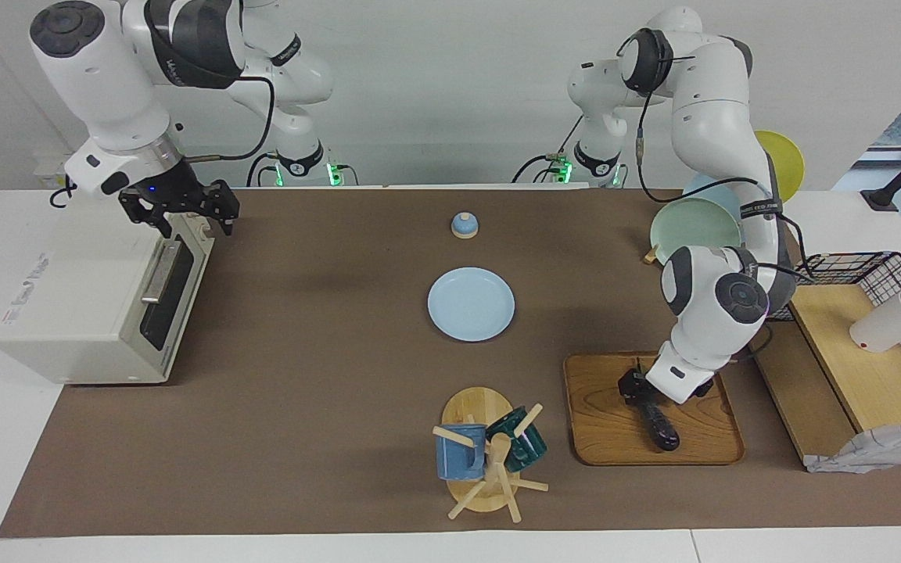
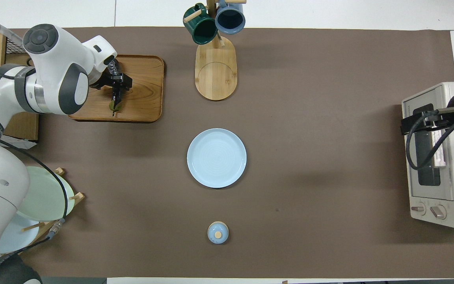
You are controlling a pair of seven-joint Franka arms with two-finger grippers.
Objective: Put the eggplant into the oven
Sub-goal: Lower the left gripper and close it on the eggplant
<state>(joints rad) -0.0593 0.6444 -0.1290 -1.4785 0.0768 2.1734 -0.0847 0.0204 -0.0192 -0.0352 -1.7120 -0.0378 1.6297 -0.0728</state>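
Brown mat: my left gripper (image 1: 638,389) down on eggplant (image 1: 660,426) on tray (image 1: 603,414), grip state unclear; right gripper (image 1: 184,215) open over closed oven (image 1: 98,313)

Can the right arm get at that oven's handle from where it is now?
Probably yes. The right gripper hangs right above the oven at the door's top edge, by the handle. The door looks shut, and nothing stands between gripper and handle.
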